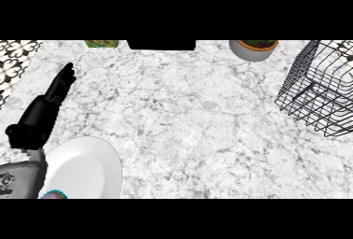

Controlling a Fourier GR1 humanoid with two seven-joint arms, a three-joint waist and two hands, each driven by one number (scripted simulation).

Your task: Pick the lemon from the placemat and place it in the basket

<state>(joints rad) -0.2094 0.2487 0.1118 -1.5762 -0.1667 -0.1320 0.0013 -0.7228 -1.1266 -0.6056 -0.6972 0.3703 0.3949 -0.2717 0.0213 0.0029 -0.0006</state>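
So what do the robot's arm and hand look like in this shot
Only the left arm shows. Its forearm is a grey, boxy casing with a small dark marking on its side. The left hand is matte black all over, with a blocky palm and slim fingers. No cables show. The right arm and hand are out of view.

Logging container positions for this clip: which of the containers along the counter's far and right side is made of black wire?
The wire basket at the right edge: an open black wire grid. The pot at the back is grey with an orange rim, with a plant in it.
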